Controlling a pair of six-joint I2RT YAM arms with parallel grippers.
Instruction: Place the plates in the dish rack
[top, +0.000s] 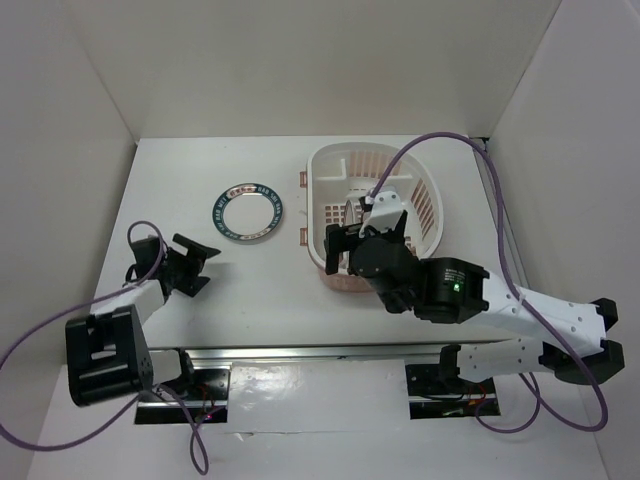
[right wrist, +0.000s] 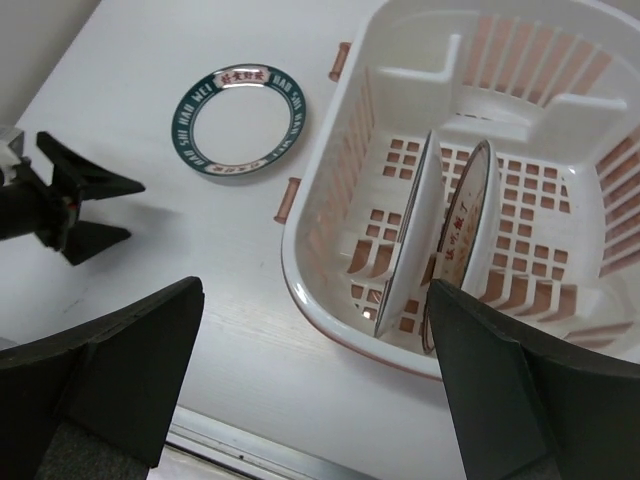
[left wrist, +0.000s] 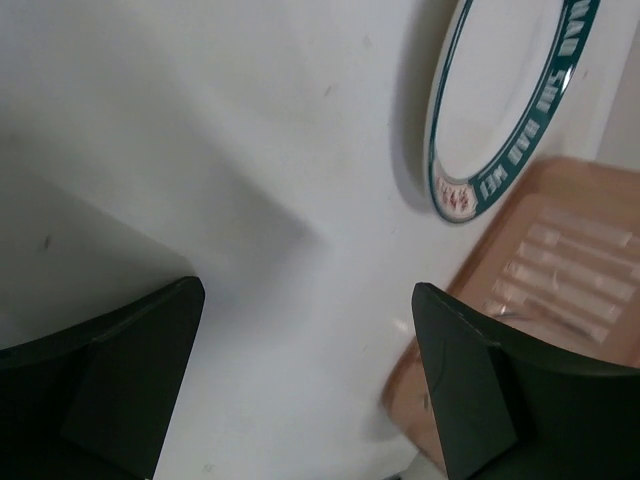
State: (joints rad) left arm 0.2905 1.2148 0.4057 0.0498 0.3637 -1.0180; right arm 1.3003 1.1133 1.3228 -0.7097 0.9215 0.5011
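Two small round plates stand on edge, side by side, in the slotted bottom of the pale pink oval plastic dish rack point(right wrist: 322, 285). The white-backed plate point(right wrist: 408, 240) is on the left. The red-lettered plate point(right wrist: 470, 225) next to it shows writing across its face. Both are just ahead of the right pincer point(right wrist: 315, 290), over towards its right finger. That pincer hangs above the rack's near rim, jaws spread wide with nothing in them.

The teal-rimmed plate point(right wrist: 238, 122), white in the middle with pale lettering, lies flat on the white tabletop point(right wrist: 200, 240) outside the rack, ahead-left of the right pincer and well apart from it.

The left pincer point(left wrist: 308, 290) is wide open and empty too, over bare tabletop, with that flat plate ahead to its right.
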